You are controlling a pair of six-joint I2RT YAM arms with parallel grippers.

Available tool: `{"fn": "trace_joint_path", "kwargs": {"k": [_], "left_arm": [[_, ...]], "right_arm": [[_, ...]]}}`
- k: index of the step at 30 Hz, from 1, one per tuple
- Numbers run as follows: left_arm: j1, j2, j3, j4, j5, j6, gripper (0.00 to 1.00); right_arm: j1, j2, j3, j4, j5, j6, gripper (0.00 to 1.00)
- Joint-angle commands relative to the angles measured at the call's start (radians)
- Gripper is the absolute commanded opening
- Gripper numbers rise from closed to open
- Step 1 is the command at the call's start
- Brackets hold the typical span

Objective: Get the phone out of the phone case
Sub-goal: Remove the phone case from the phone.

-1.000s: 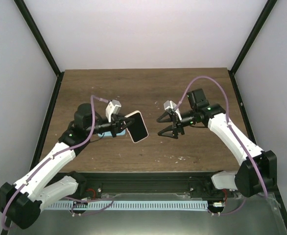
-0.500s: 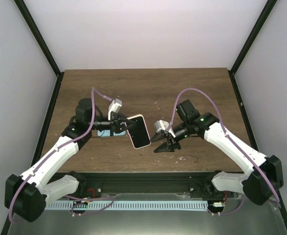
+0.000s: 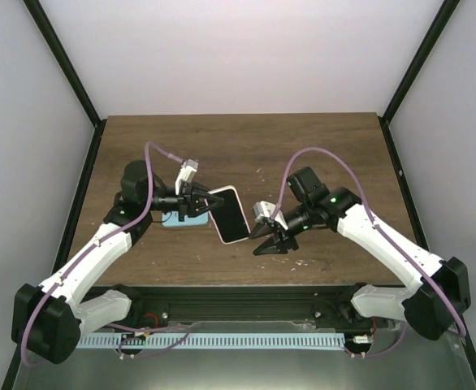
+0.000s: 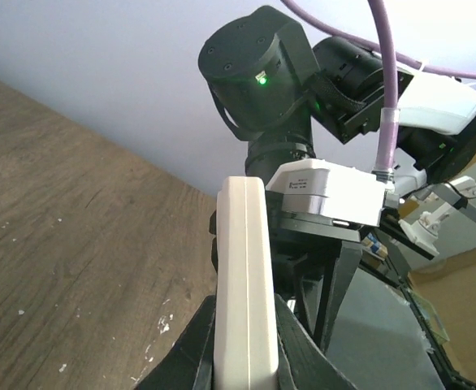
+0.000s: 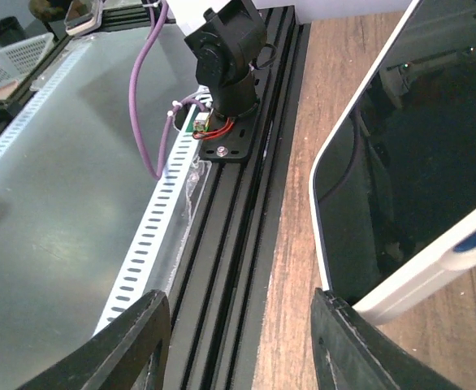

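Left gripper (image 3: 204,203) clamps the phone (image 3: 230,215) aloft, offering its 4 o'clock corner to the right gripper (image 3: 264,238) (jaws apart).

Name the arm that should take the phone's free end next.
Right. The right gripper stands with open jaws at the free corner of the phone, while the left gripper is shut on its other end.
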Motion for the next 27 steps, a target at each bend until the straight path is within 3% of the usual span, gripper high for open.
{"fn": "trace_joint_path", "kwargs": {"k": [1, 5, 8, 12, 17, 27], "left_arm": [[-0.003, -0.026, 0.031, -0.032, 0.024, 0.061, 0.00], [-0.002, -0.022, 0.032, -0.028, 0.031, 0.057, 0.00], [-0.003, -0.027, 0.035, -0.048, 0.018, 0.072, 0.00], [-0.003, -0.036, 0.033, -0.039, 0.034, 0.062, 0.00], [-0.002, -0.031, 0.024, -0.001, 0.043, 0.037, 0.00], [-0.005, -0.027, 0.024, -0.004, 0.049, 0.040, 0.00]], "right_arm": [[0.009, 0.029, 0.112, -0.131, 0.006, -0.030, 0.49], [0.000, 0.005, 0.175, -0.165, 0.027, 0.003, 0.46], [-0.006, -0.015, 0.153, -0.078, 0.109, 0.099, 0.38], [-0.006, -0.031, 0.078, 0.011, 0.188, 0.123, 0.47], [0.026, -0.001, 0.054, 0.031, 0.195, 0.114, 0.49], [0.050, 0.015, 0.086, 0.003, 0.123, 0.040, 0.40]]}}
